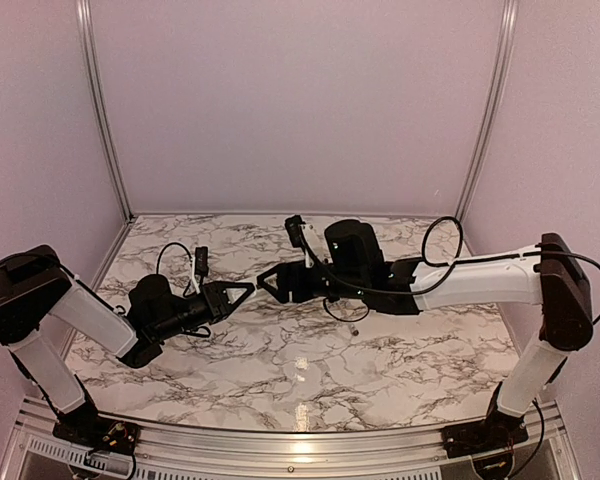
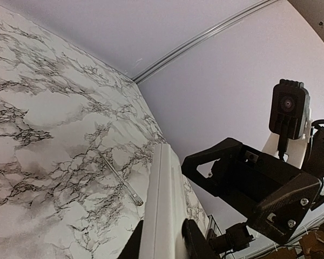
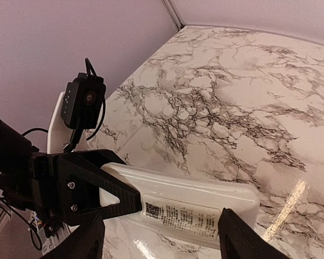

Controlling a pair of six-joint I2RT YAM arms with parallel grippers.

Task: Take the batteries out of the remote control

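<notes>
Both arms fold at the elbow out by the side walls and reach inward, low over the marble tabletop (image 1: 380, 385), so that their tips meet a little left of centre. The left arm's forearm slopes down and to the right from its raised elbow. Its left tool (image 1: 248, 289) points right and is clenched on one end of the remote control (image 3: 194, 197), with a dark finger on each side of the slim white body. The handset sticks out from that grip toward the right arm, lifted off the tabletop; the face with a printed label is turned to the right wrist camera, and from the left wrist it shows edge-on. The right arm's long white forearm stretches leftward across the scene, with the wrist bent so that the right tool (image 1: 264, 281) faces the left one. Its fingers are spread wide, one beyond each end of the labelled face, and I cannot tell whether either touches the handset. A thin clear rod (image 2: 121, 177) lies flat on the tabletop under the right arm
</notes>
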